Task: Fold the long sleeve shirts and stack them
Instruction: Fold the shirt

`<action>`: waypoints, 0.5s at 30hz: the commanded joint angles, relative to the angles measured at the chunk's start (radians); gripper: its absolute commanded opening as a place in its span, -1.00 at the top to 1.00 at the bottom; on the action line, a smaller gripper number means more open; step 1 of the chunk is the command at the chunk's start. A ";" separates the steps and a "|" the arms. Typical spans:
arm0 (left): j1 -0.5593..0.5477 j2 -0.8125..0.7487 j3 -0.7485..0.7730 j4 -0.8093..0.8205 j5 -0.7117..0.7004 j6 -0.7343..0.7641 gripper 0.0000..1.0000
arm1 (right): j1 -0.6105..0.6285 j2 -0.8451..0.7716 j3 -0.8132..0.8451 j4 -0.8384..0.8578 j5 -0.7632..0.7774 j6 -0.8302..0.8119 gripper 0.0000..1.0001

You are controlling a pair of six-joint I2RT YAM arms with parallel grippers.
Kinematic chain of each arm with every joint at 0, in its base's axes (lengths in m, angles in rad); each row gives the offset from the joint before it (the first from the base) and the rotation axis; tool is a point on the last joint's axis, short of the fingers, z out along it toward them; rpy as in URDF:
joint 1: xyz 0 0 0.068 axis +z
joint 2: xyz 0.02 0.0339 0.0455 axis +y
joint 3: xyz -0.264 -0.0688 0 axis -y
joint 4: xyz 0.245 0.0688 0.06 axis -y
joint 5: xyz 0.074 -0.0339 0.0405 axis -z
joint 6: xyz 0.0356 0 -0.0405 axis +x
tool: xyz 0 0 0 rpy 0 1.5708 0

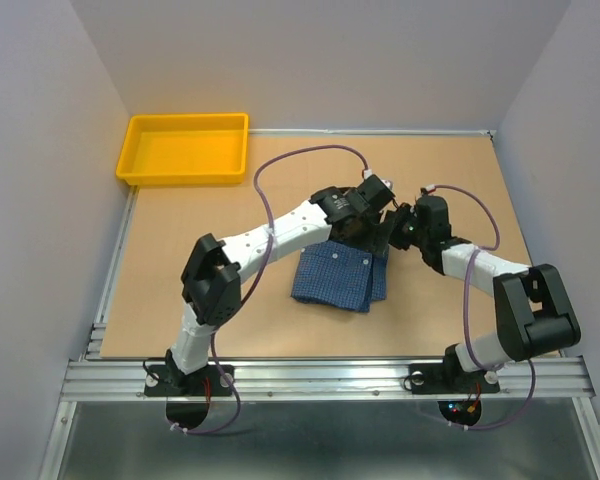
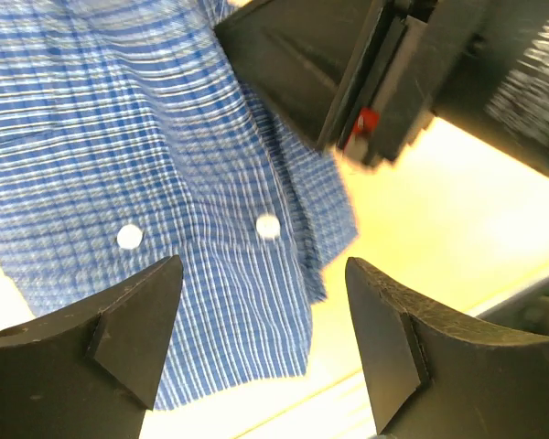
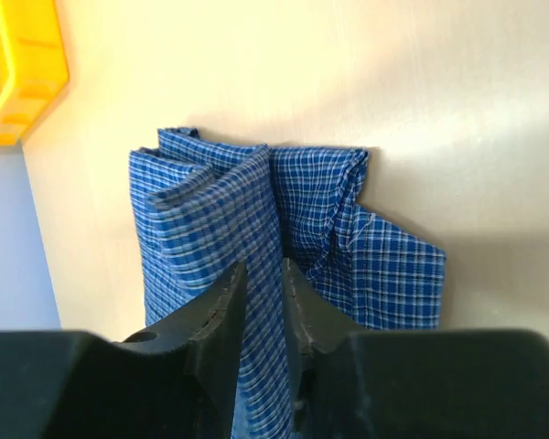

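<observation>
At far left I see the yellow tray (image 1: 187, 148) on the table's (image 1: 160, 260) back corner. My left gripper (image 2: 261, 274) hangs spread wide, clasping nothing, over the blue checked shirt (image 1: 332, 280), which lies folded mid-table. My right gripper (image 3: 263, 273) is narrowed, pinching a raised fold of that shirt

A shirt (image 1: 330, 280) lies near the middle of the table (image 1: 180, 300), the left tool (image 2: 261, 274) just above its far edge, the right tool (image 3: 263, 270) on a fold at its far right corner, and a tray (image 1: 180, 180) sits well apart in the table's far left corner.
</observation>
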 commanded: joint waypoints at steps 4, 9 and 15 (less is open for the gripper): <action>0.082 -0.282 -0.190 0.132 -0.006 -0.061 -0.69 | -0.040 -0.130 0.034 -0.121 0.051 -0.102 0.12; 0.185 -0.428 -0.477 0.242 0.072 -0.079 -0.68 | -0.041 -0.202 0.017 -0.168 -0.062 -0.115 -0.28; 0.266 -0.498 -0.658 0.308 0.075 -0.087 -0.58 | -0.041 -0.185 -0.015 -0.174 -0.145 -0.080 -0.34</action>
